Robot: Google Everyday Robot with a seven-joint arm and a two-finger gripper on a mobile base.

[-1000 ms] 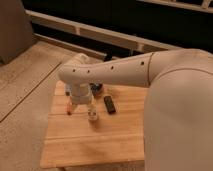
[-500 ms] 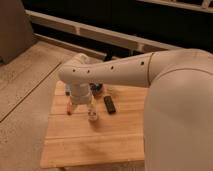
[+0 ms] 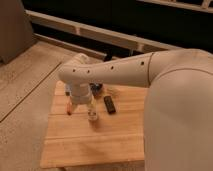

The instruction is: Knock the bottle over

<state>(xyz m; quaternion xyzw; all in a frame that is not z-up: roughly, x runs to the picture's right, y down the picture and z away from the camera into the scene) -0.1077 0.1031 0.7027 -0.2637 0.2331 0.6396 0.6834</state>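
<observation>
The bottle is small, slim and translucent-whitish. It stands upright on the wooden table, just left of the flat black block. My white arm reaches in from the right, and its wrist hangs down over the table's back left part. The gripper sits at the end of that wrist, right beside the bottle on its upper left. I cannot tell whether it touches the bottle. A thin orange-handled tool pokes out to the left from under the gripper.
A dark object lies at the table's back edge, mostly hidden by the arm. Speckled floor surrounds the table on the left. A pale rail and dark wall run across the back. My arm's bulk covers the table's right side.
</observation>
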